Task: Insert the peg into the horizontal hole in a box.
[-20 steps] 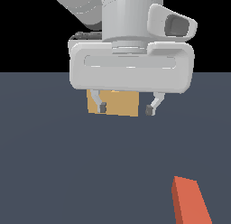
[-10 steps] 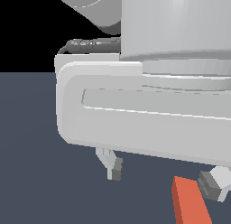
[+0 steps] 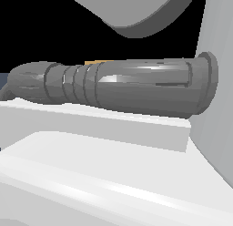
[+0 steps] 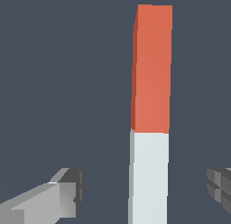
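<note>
The arm (image 3: 113,175) fills the exterior view, with only a sliver of the box (image 3: 98,62) showing behind it. In the wrist view the dark worktop (image 4: 54,83) carries the peg (image 4: 151,114), lying flat. The hand (image 4: 144,191) is wide open, its fingers (image 4: 67,191) either side of the white half, touching nothing.

The peg (image 4: 151,114) lies flat on the bench (image 4: 58,83), between the two spread fingers (image 4: 63,196), touching neither. In the exterior view, the arm's body hides nearly everything behind it.
</note>
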Controlling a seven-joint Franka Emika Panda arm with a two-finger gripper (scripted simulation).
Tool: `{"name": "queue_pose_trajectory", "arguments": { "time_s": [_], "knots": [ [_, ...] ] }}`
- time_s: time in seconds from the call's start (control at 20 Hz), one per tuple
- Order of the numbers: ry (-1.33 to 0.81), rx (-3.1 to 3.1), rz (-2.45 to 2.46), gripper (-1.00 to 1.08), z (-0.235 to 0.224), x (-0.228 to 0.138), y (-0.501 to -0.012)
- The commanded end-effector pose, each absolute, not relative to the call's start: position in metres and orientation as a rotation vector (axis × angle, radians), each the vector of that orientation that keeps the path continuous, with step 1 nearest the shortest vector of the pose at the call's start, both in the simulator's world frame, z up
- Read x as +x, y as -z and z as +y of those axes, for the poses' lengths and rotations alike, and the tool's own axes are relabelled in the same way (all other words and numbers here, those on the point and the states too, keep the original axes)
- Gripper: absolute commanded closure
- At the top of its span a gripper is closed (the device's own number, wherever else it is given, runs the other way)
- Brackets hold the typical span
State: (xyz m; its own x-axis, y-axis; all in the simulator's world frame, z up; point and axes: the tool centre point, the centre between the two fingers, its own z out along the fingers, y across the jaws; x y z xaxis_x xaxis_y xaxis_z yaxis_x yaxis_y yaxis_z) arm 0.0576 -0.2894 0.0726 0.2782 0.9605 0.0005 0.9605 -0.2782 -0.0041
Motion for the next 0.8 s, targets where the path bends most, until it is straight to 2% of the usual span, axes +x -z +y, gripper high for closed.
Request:
{"name": "queue_pose_trajectory", "arguments": {
  "time_s": [0.0,0.75],
  "knots": [
    [-0.001,-2.52,-1.873,-0.92,-0.301,0.06,-0.07],
    [-0.001,-2.537,-1.853,-0.92,-0.318,0.062,-0.062]
  ]
}}
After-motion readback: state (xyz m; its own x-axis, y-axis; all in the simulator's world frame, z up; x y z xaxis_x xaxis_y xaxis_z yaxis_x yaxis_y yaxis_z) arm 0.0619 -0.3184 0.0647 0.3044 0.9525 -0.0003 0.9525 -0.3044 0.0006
